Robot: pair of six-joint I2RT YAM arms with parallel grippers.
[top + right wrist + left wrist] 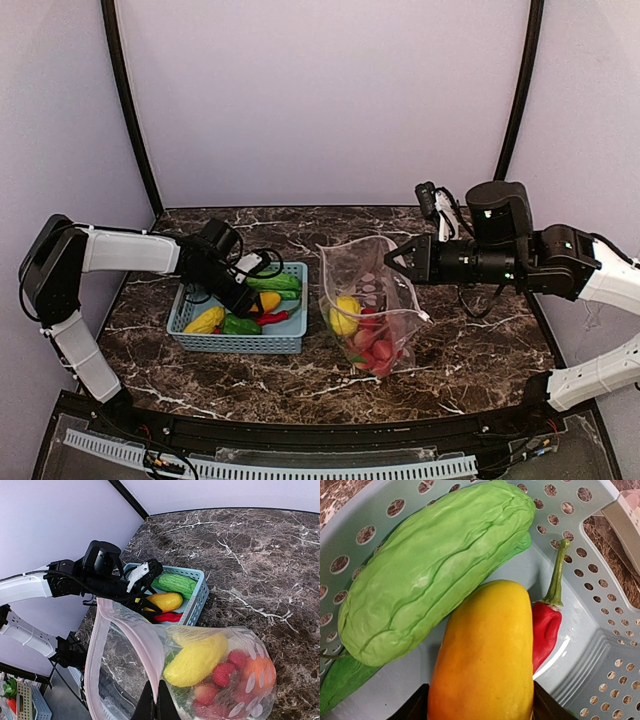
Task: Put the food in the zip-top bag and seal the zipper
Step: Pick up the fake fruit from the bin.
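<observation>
Left arm (125, 250): white tubular links, black housings at joints, bulky black block at elbow end. Right arm (610, 285): same white shells, black cylindrical forearm, boxy black wrist unit with tiny green dots, maybe status lights. Thin black cables (265, 262) loop loose off left wrist. Small white bracket (140, 572) on black wrist body. Fingers (547, 709) dark, matte, wedge-shaped.

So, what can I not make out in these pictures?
Left wrist: the fingers are cut off by the bottom edge; contact with the pepper unclear.
Top: the left gripper is too small and dark to show its jaws.
Top: the zipper is too thin and clear to find.
Right wrist: food low in the bag blurs behind plastic.
</observation>
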